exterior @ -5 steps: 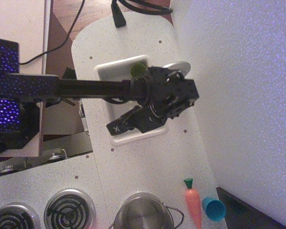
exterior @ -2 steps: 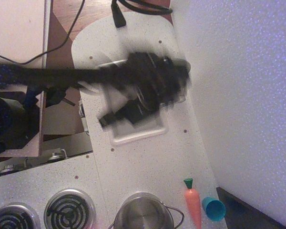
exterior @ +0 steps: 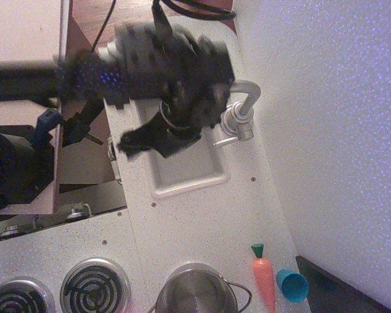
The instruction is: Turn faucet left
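Observation:
The faucet stands at the right rim of the white sink. It is shiny silver, with a ribbed base, a small side lever and a hooked spout that curves up and left toward the arm. My gripper is motion-blurred. It hangs over the sink's upper left part, to the left of the faucet and apart from it. The blur hides how its jaws stand. The black arm body covers the sink's far end.
A steel pot sits at the bottom edge, with two stove burners to its left. An orange toy carrot and a blue cup lie at the bottom right. A black cable hangs at the top. A white wall runs along the right.
The arm has swung up and to the left, off the faucet and the sink's middle. The faucet, hidden before, now shows in large part.

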`<control>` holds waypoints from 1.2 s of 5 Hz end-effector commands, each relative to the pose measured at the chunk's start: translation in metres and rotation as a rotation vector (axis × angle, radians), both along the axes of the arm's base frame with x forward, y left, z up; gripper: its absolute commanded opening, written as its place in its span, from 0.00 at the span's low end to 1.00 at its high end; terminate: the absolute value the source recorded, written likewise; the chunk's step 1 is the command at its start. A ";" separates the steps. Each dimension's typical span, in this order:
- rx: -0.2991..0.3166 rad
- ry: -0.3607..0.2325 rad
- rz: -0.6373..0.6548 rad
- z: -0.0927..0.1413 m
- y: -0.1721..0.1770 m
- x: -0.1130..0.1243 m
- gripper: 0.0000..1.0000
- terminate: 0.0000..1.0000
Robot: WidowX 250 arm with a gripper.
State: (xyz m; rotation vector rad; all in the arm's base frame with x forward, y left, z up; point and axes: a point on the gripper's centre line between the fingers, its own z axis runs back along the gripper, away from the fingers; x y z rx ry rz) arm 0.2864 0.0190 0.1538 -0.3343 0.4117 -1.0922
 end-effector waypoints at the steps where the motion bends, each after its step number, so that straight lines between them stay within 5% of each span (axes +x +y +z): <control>1: 0.208 0.282 0.200 -0.049 0.029 0.014 1.00 0.00; 2: 0.310 0.255 0.318 -0.071 0.051 0.017 1.00 0.00; 3: 0.274 0.216 0.257 -0.072 0.048 0.012 1.00 0.00; 4: 0.161 0.247 0.177 -0.080 0.024 -0.001 1.00 0.00; 5: 0.101 0.207 0.141 -0.076 0.011 -0.001 1.00 0.00; 6: -0.003 0.057 0.131 -0.072 0.006 -0.001 1.00 0.00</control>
